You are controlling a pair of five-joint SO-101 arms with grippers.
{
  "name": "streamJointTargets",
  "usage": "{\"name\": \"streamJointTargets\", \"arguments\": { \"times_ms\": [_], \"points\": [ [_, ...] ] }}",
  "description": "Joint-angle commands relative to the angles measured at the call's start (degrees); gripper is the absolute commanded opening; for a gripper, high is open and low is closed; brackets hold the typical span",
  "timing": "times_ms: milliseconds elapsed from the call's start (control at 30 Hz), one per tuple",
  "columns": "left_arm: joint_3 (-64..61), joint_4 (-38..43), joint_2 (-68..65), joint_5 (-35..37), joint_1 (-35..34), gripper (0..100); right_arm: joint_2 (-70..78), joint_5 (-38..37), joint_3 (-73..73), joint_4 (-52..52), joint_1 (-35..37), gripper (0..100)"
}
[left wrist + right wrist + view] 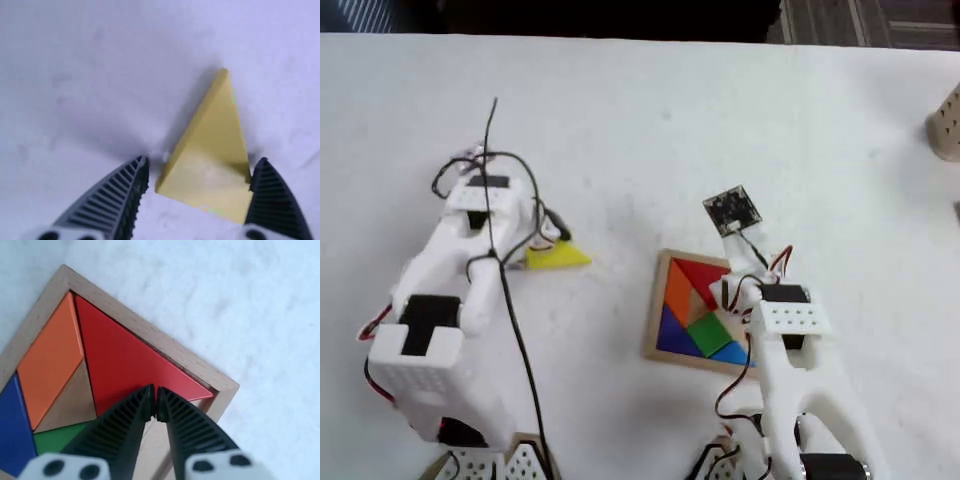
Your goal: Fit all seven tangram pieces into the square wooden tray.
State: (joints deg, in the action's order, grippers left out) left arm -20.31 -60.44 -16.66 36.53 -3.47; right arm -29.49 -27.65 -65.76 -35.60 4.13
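**Yellow triangle lies outside the tray**

Two white plastic arms sit at the near side of a white table. The table top looks soft and a bit bumpy.

The right gripper is over the tray. Its two dark fingers have little ridges. They are pressed together with nothing between them. Their tips are over the red triangle, close to one tray corner.

The tray is a flat square of pale wood with a raised rim. It lies near the middle of the table, turned a little. The pieces inside are smooth and flat. The big red triangle lies along one rim. Next to it is a slanted orange piece with four sides. A dark blue piece touches the orange one, and a green piece is beside that. A light blue piece lies by the near rim. Between orange, red and green is a gap of bare wood, shaped like a triangle.

The yellow triangle is out on the table, well apart from the tray, on the left arm's side. It is flat with sharp corners. The left gripper is at its wide end, with its ridged fingers spread, one on each side. One finger is right at a corner, but I cannot tell if it touches.

Farther back, a small black square board with a thin wire is fixed to the right arm's wrist. At the far edge, on the right arm's side, stands a tan block with rows of little holes.
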Motion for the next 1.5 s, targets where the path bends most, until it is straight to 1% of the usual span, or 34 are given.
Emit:
{"name": "streamJointTargets", "arguments": {
  "times_ms": [0, 100, 233, 367, 467, 500, 600, 667, 700, 767, 900, 933, 1033, 1100, 1233, 1333, 1467],
  "points": [
    [2.1, -2.2, -0.1, -0.1, -2.9, 30, -1.9, -0.7, 0.3, 0.1, 0.5, 2.1],
    [2.2, -2.5, -0.2, -2.4, -3.0, 30, -1.9, -0.7, 0.3, 0.1, 0.4, 2.1],
    [2.2, -2.5, -0.3, -9.4, 0.0, 30, -1.9, -0.7, 0.3, 0.1, 0.4, 2.1],
    [2.2, -2.5, -0.1, -18.9, 4.1, 30, -1.9, -0.8, 0.3, 0.1, 0.2, 2.1],
    [3.0, -2.5, 0.0, -25.2, 4.2, 30, -1.9, -0.8, 0.3, 0.1, 0.0, 2.1],
    [3.3, -2.7, 0.1, -26.9, 3.5, 32, -1.9, -0.8, 0.3, 0.1, 0.0, 2.1],
    [4.0, -4.7, 1.4, -30.5, 0.8, 42, -1.9, -0.8, 0.3, 0.1, 0.0, 2.1],
    [3.4, -6.9, 2.4, -30.9, 0.5, 47, -1.9, -0.8, 0.3, 0.1, 0.0, 2.1],
    [3.3, -8.4, 2.9, -30.9, 0.5, 47, -1.9, -0.8, 0.2, 0.1, 0.1, 2.1],
    [2.5, -10.5, 3.8, -30.9, 0.5, 46, -1.9, -0.8, 0.2, 0.1, 0.1, 2.1],
    [1.1, -10.5, 4.8, -30.4, 0.6, 43, -1.9, -0.8, 0.2, 0.1, 0.4, 2.1],
    [1.2, -10.5, 4.6, -29.2, 0.9, 42, -1.9, -0.8, 0.2, 0.1, 0.4, 2.1],
    [0.5, -9.6, 4.4, -20.1, 2.1, 40, -1.9, -0.8, 0.2, 0.1, 0.4, 2.1],
    [-0.9, -7.5, 4.4, -16.3, 2.9, 39, -1.9, -0.8, 0.2, 0.1, 0.4, 2.1],
    [-3.7, -2.5, 4.4, -12.5, 3.1, 39, -1.9, -0.9, 0.2, 0.1, 0.4, 2.1],
    [-3.7, -1.4, 4.4, -10.2, 2.9, 39, -1.9, -0.9, 0.2, 0.1, 0.4, 2.1],
    [-3.3, -0.4, 4.5, -9.5, 3.1, 39, -1.9, -0.9, 0.2, 0.0, 0.5, 2.1]
  ]
}}
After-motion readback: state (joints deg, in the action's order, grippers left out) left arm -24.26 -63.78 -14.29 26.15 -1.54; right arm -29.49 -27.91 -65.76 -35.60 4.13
